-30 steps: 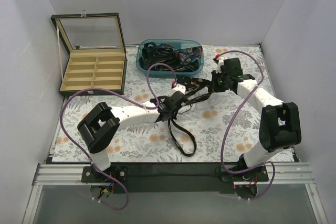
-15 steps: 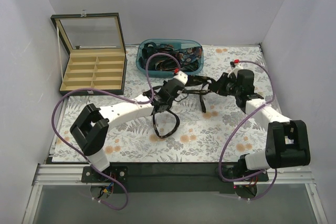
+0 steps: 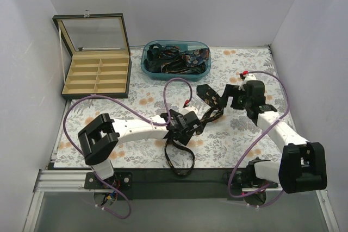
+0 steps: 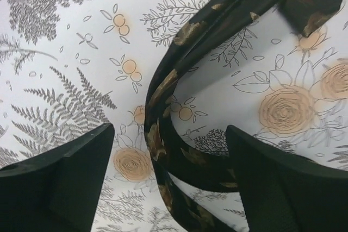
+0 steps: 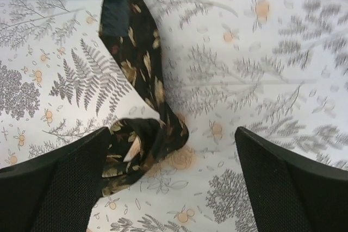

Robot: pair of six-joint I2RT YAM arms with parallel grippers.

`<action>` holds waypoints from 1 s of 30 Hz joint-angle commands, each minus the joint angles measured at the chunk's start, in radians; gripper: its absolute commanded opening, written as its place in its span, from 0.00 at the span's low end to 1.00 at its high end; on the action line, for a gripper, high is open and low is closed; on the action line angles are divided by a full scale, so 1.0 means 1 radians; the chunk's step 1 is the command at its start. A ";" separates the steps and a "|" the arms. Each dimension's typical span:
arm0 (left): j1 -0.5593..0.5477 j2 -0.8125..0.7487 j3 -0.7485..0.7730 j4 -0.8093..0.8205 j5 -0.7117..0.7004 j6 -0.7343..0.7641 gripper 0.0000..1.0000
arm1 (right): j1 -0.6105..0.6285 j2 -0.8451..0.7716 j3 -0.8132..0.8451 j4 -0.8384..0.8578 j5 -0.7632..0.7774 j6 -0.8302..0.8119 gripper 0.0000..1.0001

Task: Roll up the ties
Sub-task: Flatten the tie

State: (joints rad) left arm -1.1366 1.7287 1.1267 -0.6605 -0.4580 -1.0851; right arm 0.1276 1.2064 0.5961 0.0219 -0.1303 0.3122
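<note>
One dark tie (image 3: 210, 97) with gold leaf flecks lies loose on the floral cloth. Its wide pointed end is at mid-right, and its narrow part loops toward the near edge. My left gripper (image 3: 190, 126) is open low over the tie's middle. In the left wrist view two curved strands of the tie (image 4: 163, 134) run between the spread fingers of the left gripper (image 4: 169, 134). My right gripper (image 3: 226, 97) is open beside the wide end. In the right wrist view the pointed end of the tie (image 5: 130, 31) leads to a crumpled fold by the left finger (image 5: 60, 183) of the right gripper (image 5: 173, 134).
A teal bin (image 3: 147, 67) holding several more dark ties stands at the back centre. An open wooden box (image 3: 97, 74) with compartments and a glass lid sits at the back left. Purple cables arc over both arms. White walls close in on the table's sides.
Both grippers have opened and let go of the tie, which dropped from being stretched in the air onto the cloth. The left gripper moved nearer.
</note>
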 commanded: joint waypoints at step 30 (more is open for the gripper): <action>0.017 -0.132 -0.137 0.036 0.252 -0.262 0.87 | 0.392 0.455 0.613 -0.603 0.239 -0.874 0.44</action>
State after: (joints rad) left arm -1.1229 1.6051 0.9443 -0.6392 -0.2005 -1.3338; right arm 0.5079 1.6287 1.1694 -0.5755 0.0525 -0.5163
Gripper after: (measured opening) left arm 0.875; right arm 0.454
